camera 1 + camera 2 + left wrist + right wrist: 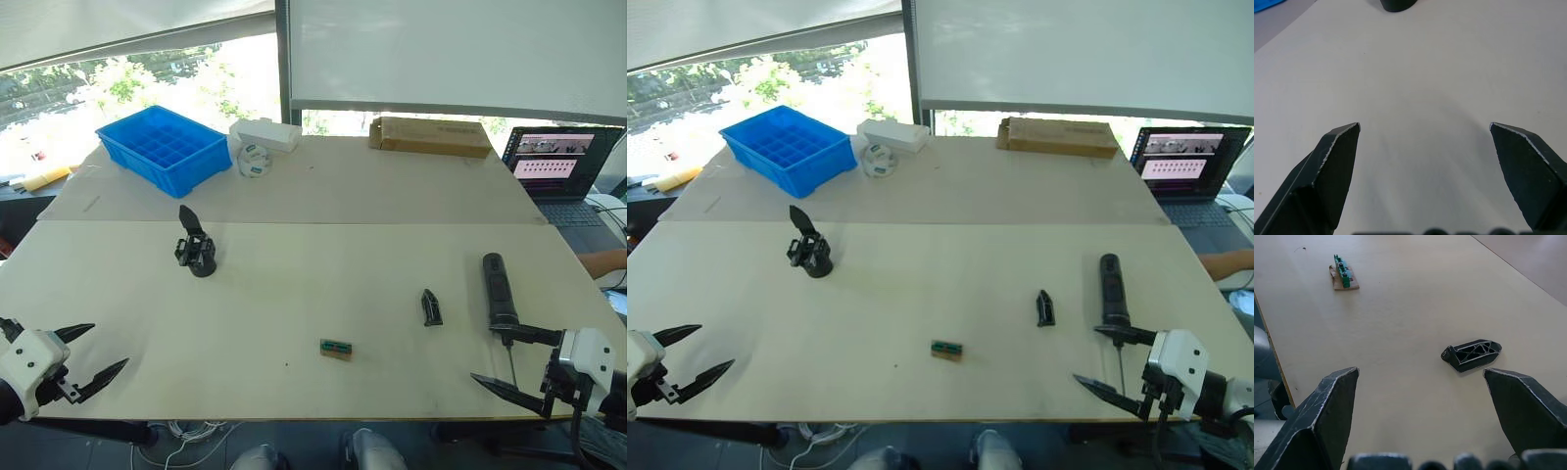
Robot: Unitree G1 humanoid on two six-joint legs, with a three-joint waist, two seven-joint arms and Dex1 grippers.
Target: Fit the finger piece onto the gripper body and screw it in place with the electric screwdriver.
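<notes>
The gripper body point(196, 251), a black block with one pointed finger sticking up, stands on the table left of centre. The small black finger piece point(431, 307) lies right of centre; it also lies in the right wrist view point(1471, 354), ahead of my fingers. The electric screwdriver point(499, 291) lies just right of the finger piece, its thin bit toward the front edge. My right gripper point(502, 357) is open at the front right corner, close to the bit. Over the front left corner, my left gripper point(100, 351) is open with nothing between its fingers point(1334, 161).
A small green-brown block point(336, 349) lies near the front centre. At the back stand a blue compartment bin point(164, 147), a white box point(266, 134), a tape roll point(256, 162) and a brown carton point(429, 136). A laptop point(559, 164) sits off the table at right.
</notes>
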